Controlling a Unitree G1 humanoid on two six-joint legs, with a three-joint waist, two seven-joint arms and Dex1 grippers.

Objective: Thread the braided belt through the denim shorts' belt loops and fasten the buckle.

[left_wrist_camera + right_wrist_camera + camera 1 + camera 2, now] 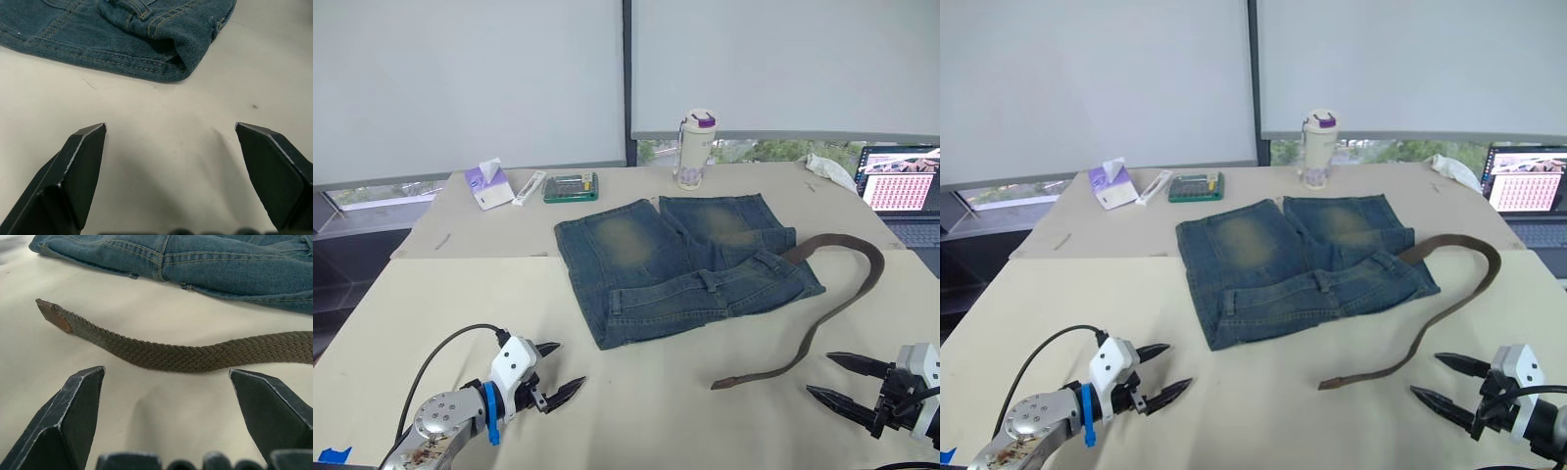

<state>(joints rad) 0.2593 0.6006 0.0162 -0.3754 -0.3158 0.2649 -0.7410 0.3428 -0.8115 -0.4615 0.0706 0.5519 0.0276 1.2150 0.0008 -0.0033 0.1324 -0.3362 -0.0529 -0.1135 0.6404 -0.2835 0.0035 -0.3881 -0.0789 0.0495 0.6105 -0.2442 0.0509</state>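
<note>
The denim shorts (680,264) lie flat mid-table, legs toward the far side and waistband toward me, with a belt loop (707,281) on the band. The braided belt (862,279) leaves the shorts' right side, arcs round, and ends in a leather-tipped free end (720,384) on the table. Its other end runs under the denim, so the buckle is hidden. My left gripper (568,365) is open over bare table, short of the shorts' near left corner (176,68). My right gripper (819,373) is open too, just right of the free end, with the belt (195,355) lying across ahead of its fingertips.
At the back stand a white bottle with a purple lid (695,149), a tissue pack (489,184) and a green box (571,186). A white cloth (827,168) and an open laptop (901,186) sit at the far right. Bare tabletop (431,313) lies to the left.
</note>
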